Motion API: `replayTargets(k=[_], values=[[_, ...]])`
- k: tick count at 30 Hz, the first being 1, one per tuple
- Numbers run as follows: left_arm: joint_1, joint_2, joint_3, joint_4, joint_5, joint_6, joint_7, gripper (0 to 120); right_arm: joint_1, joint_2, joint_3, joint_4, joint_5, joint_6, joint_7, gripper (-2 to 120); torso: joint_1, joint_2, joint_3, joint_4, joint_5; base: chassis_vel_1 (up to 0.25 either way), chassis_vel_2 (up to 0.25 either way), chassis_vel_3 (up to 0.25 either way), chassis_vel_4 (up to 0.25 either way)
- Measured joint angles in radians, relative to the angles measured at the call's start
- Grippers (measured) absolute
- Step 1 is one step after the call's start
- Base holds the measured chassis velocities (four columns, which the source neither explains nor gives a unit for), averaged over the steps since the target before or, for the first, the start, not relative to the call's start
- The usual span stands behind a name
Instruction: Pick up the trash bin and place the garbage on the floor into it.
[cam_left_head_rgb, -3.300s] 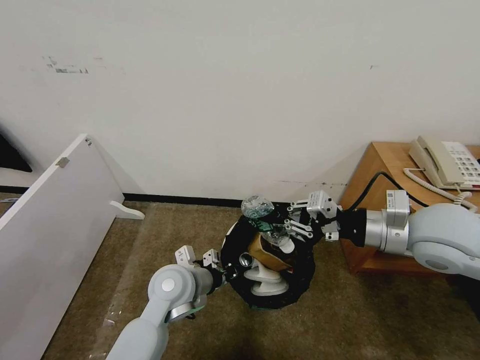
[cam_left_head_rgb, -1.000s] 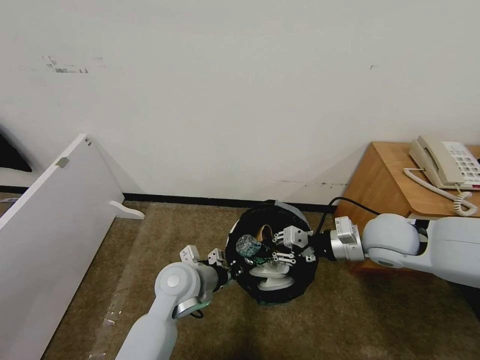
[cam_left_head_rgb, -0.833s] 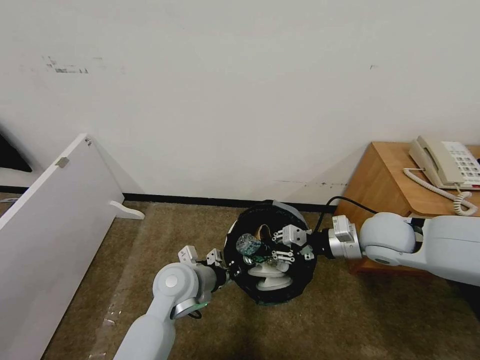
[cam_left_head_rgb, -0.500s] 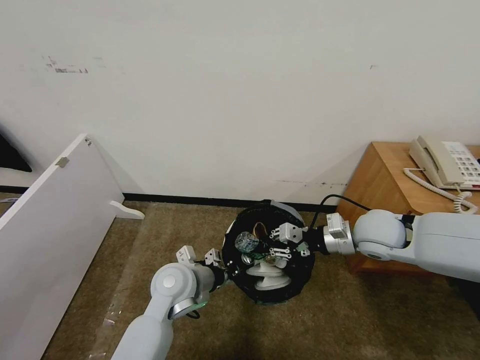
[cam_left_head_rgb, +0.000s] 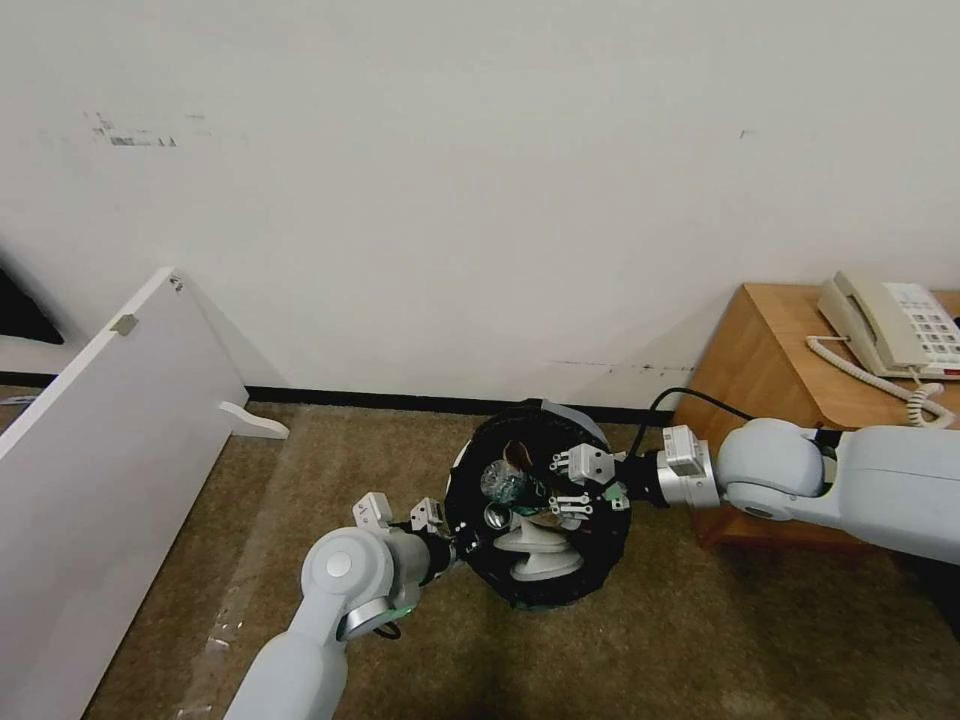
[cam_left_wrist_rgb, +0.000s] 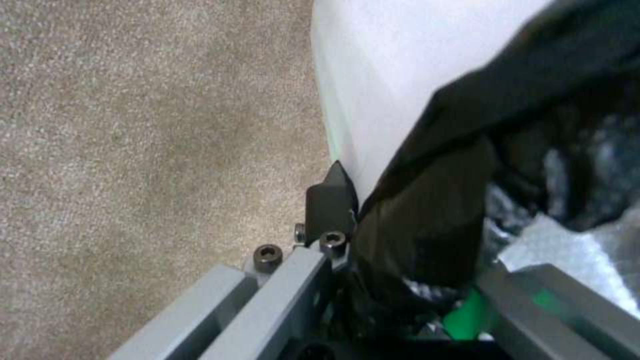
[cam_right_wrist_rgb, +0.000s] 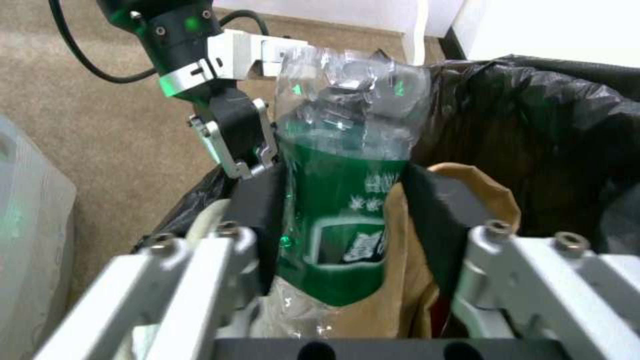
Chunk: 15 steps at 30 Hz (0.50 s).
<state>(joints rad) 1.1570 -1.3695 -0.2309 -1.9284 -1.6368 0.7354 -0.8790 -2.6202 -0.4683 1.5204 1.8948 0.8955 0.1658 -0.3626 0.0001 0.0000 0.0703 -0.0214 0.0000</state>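
trash bin (cam_left_head_rgb: 600, 560): I see the white bin with its black bag folded over the rim, tilted with its mouth toward my head camera, above the carpet (cam_left_head_rgb: 300, 480), near the wall's black baseboard (cam_left_head_rgb: 380, 400).
left gripper (cam_left_head_rgb: 455, 545): I have it clenched on the bin's rim at the side nearest my left arm; in the left wrist view one finger (cam_left_wrist_rgb: 330, 200) lies against the white outer wall and the bag fold (cam_left_wrist_rgb: 427, 220) sits between the jaws.
right gripper (cam_left_head_rgb: 540, 487): reaches in over the rim from the right, inside the bin's mouth.
right jaws: both pads flank the crushed clear bottle with the green label (cam_right_wrist_rgb: 347, 200), opening to release it at the label band.
bottle position: inside the bag, base end toward the left gripper, lying against the brown paper bag (cam_right_wrist_rgb: 413, 280).
other contents: white slippers (cam_left_head_rgb: 535, 560) low in the bin, under the gripper.
edge, far side: bin rim close to the baseboard, little room there.
edge, right: wooden side table (cam_left_head_rgb: 770, 370) with a beige telephone (cam_left_head_rgb: 890, 325) stands just beside my right forearm; tight.
edge, left: white panel (cam_left_head_rgb: 100, 470) leaning, well apart from the bin; open carpet between.
near side: open carpet in front of the bin.
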Motion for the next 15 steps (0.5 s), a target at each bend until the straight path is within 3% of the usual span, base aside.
replayTargets(k=[1,3,7,10,15], values=[[0.000,0.000,0.000,0.000,0.000,0.000,0.000,0,0.000,0.000,0.000,0.000,0.000,0.000,0.000,45,0.000,0.000,0.000,0.0000,0.0000,0.000,0.000,0.000,0.000],[0.001,-0.004,0.000,0.002,0.008,0.000,0.003,0,0.001,0.001,0.000,0.002,0.000,0.000,-0.001,59,0.000,0.000,0.000,0.0000,0.0000,0.000,0.000,0.000,0.000],[0.002,-0.008,0.001,0.003,0.011,0.000,0.003,0,0.004,0.001,0.000,0.004,0.001,0.000,-0.002,69,0.000,0.000,0.000,0.0001,0.0000,0.000,0.000,0.000,0.000],[0.000,-0.013,0.000,0.006,0.011,0.000,0.003,0,0.007,0.001,-0.001,0.007,0.003,-0.001,-0.002,83,0.000,0.000,0.000,0.0000,0.0000,0.000,0.000,0.000,0.000],[-0.001,-0.012,-0.002,0.009,0.012,0.000,0.003,0,0.006,-0.001,0.000,0.007,0.004,-0.001,-0.002,86,0.000,0.000,0.000,0.0001,0.0000,0.000,0.000,0.000,0.000]])
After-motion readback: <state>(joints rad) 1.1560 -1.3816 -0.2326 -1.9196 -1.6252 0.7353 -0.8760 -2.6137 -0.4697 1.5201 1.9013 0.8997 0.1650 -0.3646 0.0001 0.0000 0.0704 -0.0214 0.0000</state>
